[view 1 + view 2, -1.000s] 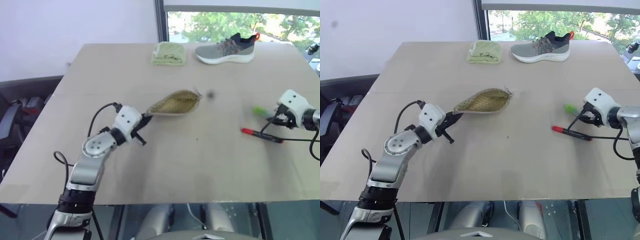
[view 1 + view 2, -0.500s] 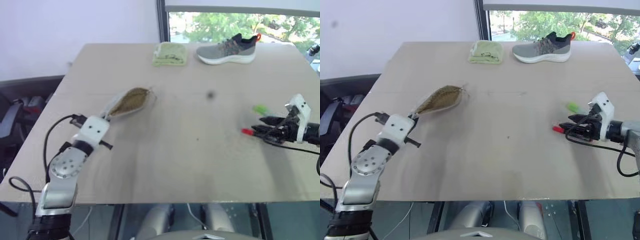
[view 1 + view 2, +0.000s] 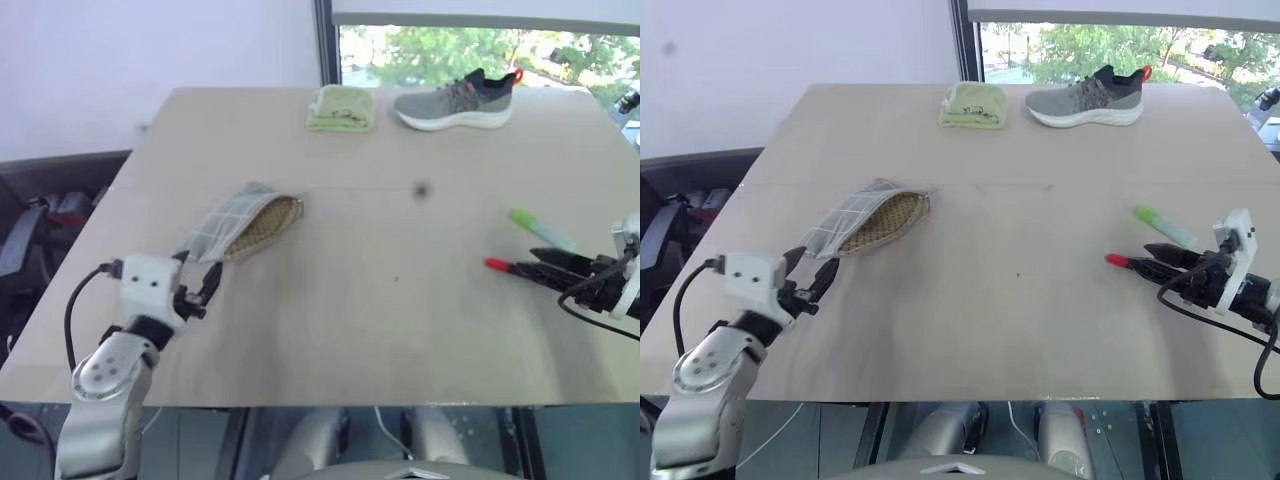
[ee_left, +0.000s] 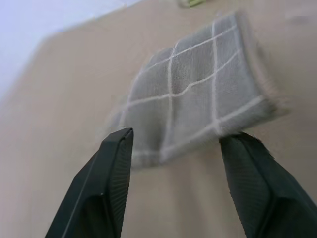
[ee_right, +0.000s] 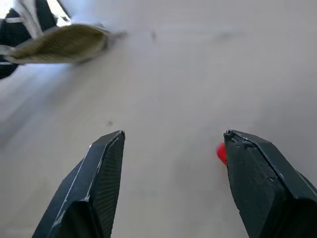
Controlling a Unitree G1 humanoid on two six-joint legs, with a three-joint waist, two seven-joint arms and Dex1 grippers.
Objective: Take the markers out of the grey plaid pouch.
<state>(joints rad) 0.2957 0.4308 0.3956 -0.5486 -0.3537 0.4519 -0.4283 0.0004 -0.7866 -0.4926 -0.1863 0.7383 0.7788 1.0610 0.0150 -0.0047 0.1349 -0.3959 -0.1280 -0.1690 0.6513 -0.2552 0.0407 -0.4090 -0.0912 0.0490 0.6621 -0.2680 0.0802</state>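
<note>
While the grey plaid pouch (image 3: 240, 224) lies flat on the table (image 3: 380, 320), toward its left side, the left gripper (image 3: 196, 281) sits just short of the pouch's near end with its two black fingers (image 4: 106, 188) spread apart and nothing between them. The pouch mouth faces away from this gripper and exposes the yellowish lining (image 3: 262, 222).

Both markers rest on the table at the right side, well apart from the pouch. The light green marker (image 3: 541, 230) lies farther from the robot; the red-capped marker (image 3: 508, 266) lies nearer, just beside it.

The right gripper (image 3: 562, 272) is positioned over the dark body of the red-capped marker, fingers (image 5: 257, 188) parted. Its red cap (image 5: 221, 153) shows beside one finger. No grip on the marker is visible.

A folded yellow-green cloth (image 3: 341, 108) and a grey sneaker (image 3: 456, 100) occupy the far edge of the table.
</note>
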